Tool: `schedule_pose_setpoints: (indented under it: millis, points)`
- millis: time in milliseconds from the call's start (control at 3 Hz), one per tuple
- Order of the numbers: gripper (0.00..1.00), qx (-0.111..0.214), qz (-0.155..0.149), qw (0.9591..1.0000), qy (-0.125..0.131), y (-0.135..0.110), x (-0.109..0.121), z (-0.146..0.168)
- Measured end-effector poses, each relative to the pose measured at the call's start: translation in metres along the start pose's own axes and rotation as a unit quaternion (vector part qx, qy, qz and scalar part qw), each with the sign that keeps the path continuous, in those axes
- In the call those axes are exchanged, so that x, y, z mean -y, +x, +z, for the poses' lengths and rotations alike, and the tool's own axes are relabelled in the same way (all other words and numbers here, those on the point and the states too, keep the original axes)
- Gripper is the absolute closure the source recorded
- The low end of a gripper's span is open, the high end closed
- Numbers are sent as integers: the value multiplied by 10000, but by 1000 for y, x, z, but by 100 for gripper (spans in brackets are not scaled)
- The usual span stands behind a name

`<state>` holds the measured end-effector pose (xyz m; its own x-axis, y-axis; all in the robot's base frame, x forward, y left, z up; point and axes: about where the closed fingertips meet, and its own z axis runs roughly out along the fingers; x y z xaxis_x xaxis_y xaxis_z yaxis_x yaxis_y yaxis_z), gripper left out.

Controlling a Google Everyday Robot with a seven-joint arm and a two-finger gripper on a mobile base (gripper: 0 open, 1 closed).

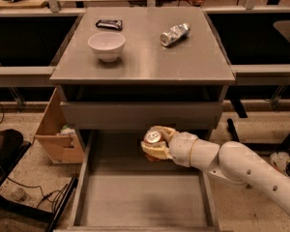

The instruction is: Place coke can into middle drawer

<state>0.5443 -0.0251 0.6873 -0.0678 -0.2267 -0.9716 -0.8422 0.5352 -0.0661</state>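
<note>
The coke can (152, 138) shows its silver top and a bit of red; it is held upright in my gripper (156, 144), which is shut around it. The gripper and its white arm (241, 170) reach in from the right and hold the can above the back part of the open middle drawer (140, 202), just below the closed upper drawer front (140, 115). The drawer's broad grey floor lies beneath the can, with low side walls left and right.
On the cabinet top (193, 62) stand a white bowl (106, 45), a dark snack bar (109, 24) and a shiny silver can (174, 34) lying on its side. A cardboard box (55, 134) sits on the floor at left, with cables (29, 197) near it.
</note>
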Motion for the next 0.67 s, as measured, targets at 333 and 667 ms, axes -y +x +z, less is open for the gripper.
schedule_pose_setpoints:
  millis: [333, 667]
  points:
    - [100, -12, -33, 10000, -21, -1, -1, 2]
    - [100, -79, -68, 9996, -258, 19, -5, 25]
